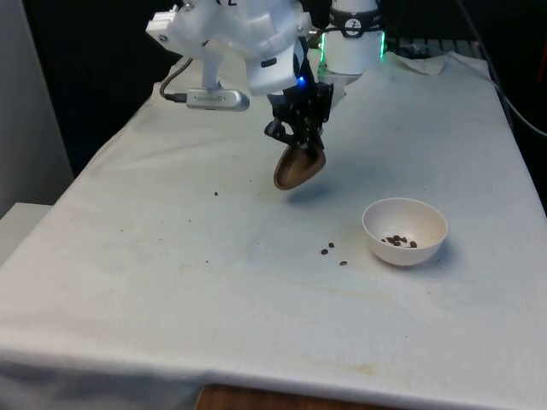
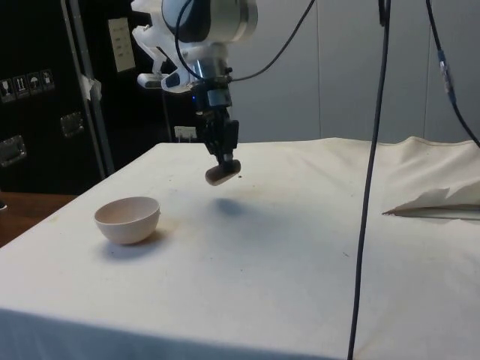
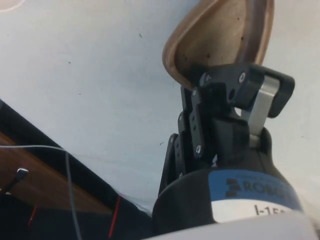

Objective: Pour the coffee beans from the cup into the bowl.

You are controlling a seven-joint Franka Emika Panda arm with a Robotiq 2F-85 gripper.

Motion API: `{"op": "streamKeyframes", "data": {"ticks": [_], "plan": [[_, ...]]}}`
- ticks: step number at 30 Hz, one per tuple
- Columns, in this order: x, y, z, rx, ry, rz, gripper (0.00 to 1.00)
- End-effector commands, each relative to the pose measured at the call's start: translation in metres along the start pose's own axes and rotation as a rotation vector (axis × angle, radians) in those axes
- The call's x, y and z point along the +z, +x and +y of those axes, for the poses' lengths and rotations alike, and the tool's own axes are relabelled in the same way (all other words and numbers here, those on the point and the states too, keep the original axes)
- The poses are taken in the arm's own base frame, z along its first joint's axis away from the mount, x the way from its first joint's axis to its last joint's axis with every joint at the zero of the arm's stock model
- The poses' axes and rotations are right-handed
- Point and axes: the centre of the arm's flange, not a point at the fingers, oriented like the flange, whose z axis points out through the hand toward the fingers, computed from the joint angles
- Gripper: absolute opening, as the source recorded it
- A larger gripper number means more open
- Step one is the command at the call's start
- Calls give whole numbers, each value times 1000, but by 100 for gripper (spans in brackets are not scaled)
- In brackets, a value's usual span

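Observation:
My gripper [image 1: 301,143] is shut on the rim of a brown cup [image 1: 299,167] and holds it tilted above the cloth, near the middle of the table. The side view shows the cup [image 2: 222,173] hanging under the gripper [image 2: 224,156], clear of the table. In the wrist view the cup [image 3: 220,35] looks empty inside, pinched by the fingers [image 3: 235,87]. A white bowl [image 1: 404,231] stands on the table towards the front view's right, apart from the cup, with several coffee beans [image 1: 399,242] in it. In the side view the bowl [image 2: 127,220] sits nearer the camera than the cup.
A few stray beans [image 1: 332,250] lie on the cloth just beside the bowl, and single specks [image 1: 215,193] lie further towards the front view's left. A crumpled fold of cloth [image 2: 439,201] rises at the table's far edge in the side view. A black cable [image 2: 371,180] hangs down there.

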Motion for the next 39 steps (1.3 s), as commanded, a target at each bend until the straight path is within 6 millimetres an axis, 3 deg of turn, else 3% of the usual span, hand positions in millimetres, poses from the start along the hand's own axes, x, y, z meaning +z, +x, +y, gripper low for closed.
{"op": "streamKeyframes", "data": {"ticks": [1, 20, 39], "plan": [[-1, -3, -4, -1, -25, -3, 3], [21, -20, -34, -18, -87, 5, 3], [35, -31, -37, 8, -153, 9, 3]]}}
